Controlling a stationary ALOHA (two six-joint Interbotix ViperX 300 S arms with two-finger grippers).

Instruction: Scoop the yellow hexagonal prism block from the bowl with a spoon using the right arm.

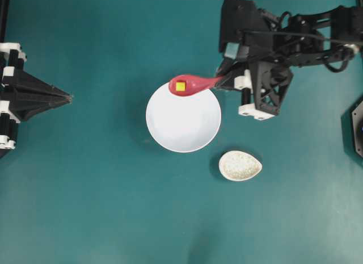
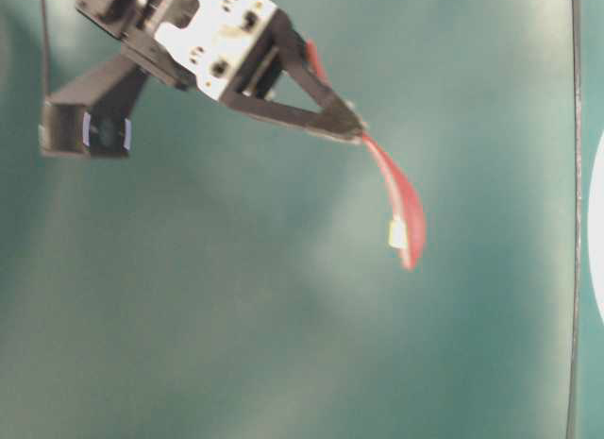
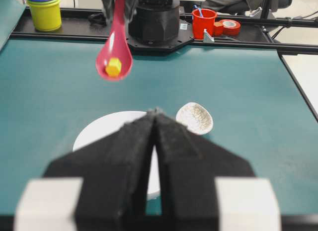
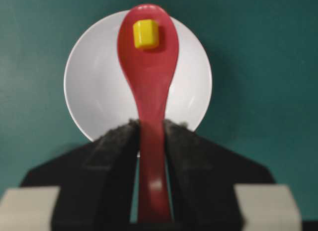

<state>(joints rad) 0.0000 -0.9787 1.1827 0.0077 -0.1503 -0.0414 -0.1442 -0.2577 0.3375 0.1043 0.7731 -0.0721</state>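
Right gripper [image 4: 151, 136] clamped on glossy spoon [image 4: 149, 82] handle; loose light block [image 4: 146, 34] slides easily. Left gripper [image 3: 155, 122] closed, empty.

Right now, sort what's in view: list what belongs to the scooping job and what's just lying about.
In the job:
- spoon, held by the right gripper
- yellow block, in the spoon's head
- white bowl

Lying about:
- speckled dish
- left gripper, idle
- red cup
- yellow tub

Bright, even light; blurred table-level view
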